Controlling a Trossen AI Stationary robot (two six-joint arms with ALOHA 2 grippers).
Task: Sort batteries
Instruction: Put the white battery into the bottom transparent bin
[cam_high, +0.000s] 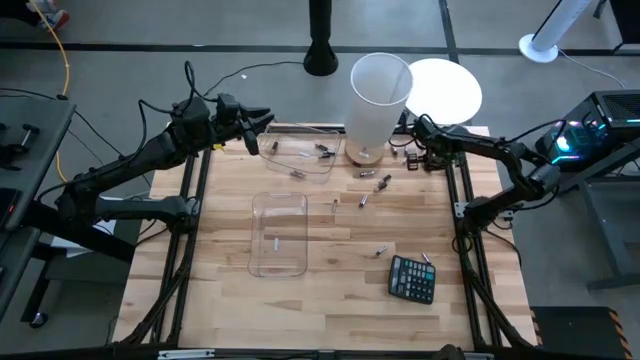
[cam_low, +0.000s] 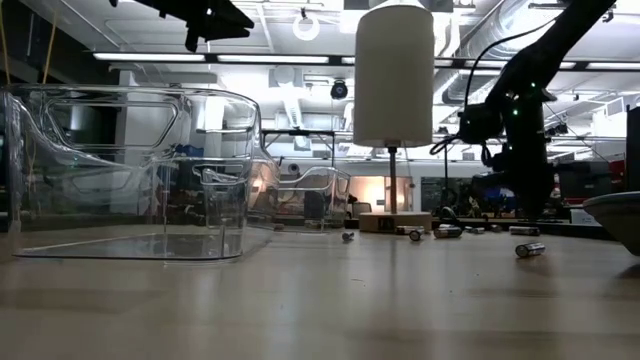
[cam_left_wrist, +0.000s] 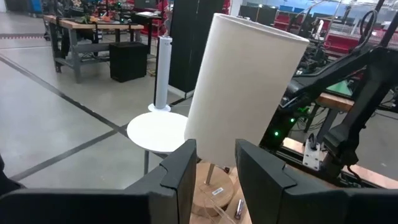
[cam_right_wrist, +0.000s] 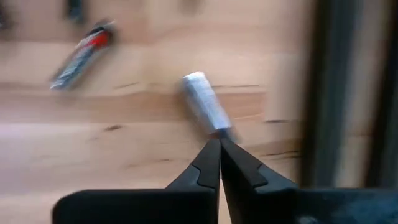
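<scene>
Small silvery and dark batteries (cam_high: 362, 200) lie scattered on the wooden table's far and middle right. A few lie in the far clear container (cam_high: 300, 157), and one lies in the near clear container (cam_high: 278, 232). My right gripper (cam_right_wrist: 219, 142) is shut low over the table's far right (cam_high: 411, 157). Its tips stand at the end of a silvery battery (cam_right_wrist: 202, 102) lying flat on the wood. My left gripper (cam_left_wrist: 215, 167) is open and holds nothing. It hovers high over the far left (cam_high: 262, 125), beside the far container. My right gripper's shut fingertips (cam_right_wrist: 211, 155) meet right at the near end (cam_right_wrist: 221, 130) of the silvery battery, which lies flat on the table. They come along its length. I cannot tell whether they touch it.
A lamp with a tall white shade (cam_high: 380, 92) stands on a wooden base at the far edge between the two grippers. A black calculator (cam_high: 412, 278) lies near the right front. A red-marked battery (cam_right_wrist: 81, 56) lies beyond the right gripper. Bare wood spreads along the near edge.
</scene>
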